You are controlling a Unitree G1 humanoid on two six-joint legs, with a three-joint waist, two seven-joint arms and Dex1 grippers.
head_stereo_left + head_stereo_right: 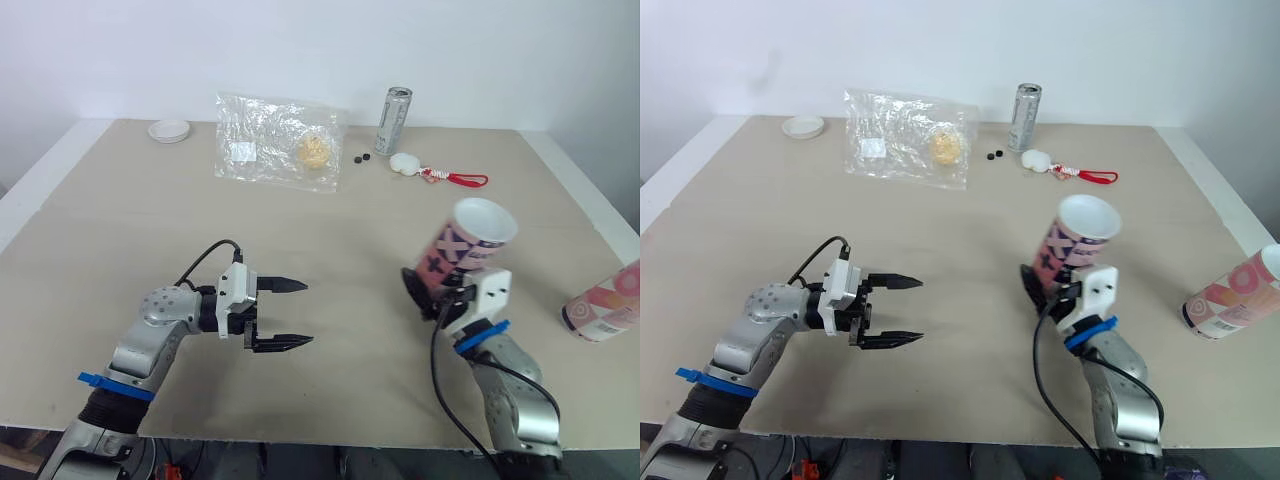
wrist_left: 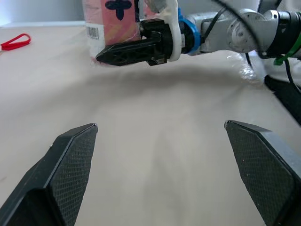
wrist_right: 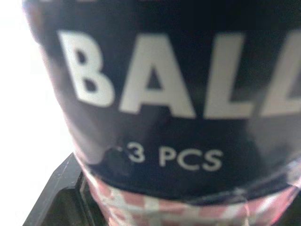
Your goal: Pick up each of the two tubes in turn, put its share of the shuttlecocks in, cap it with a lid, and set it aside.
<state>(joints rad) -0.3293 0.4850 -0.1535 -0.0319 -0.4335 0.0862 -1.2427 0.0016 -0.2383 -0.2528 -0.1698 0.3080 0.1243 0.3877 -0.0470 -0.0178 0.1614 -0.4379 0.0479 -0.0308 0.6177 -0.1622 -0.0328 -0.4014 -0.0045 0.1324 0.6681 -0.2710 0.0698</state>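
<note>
Right wrist view: shuttlecock tube (image 3: 155, 117) sits right against the camera, label reads "BALL" and "3 PCS", a black finger under it. Right gripper (image 1: 438, 292) is clamped on the tube's lower end and holds it off the table (image 1: 150, 230) over the near-right area. The tube is about upright and its open white mouth points up.

Left gripper (image 1: 305, 313) has its jaws spread wide with nothing between them, over the near-left part, well apart from the tube.

Second tube (image 1: 605, 305) stands upright at the right edge, uncapped.

Along the far edge:
- clear plastic bag (image 1: 275, 140) with a yellowish lump inside, possibly the shuttlecocks, can't confirm
- small white round lid or dish (image 1: 169, 130) towards the far-left corner
- silver can (image 1: 393, 120)
- white blob on a red strap (image 1: 405, 163)

Judgement: the pick looks done and setting the tube down comes next. The low grip is good because it leaves the mouth clear. The right arm should set the tube down upright and then let go. The left should bring each shuttlecock cork-first along the tube axis and release only once it is inside the rim. The label suggests three per tube.
</note>
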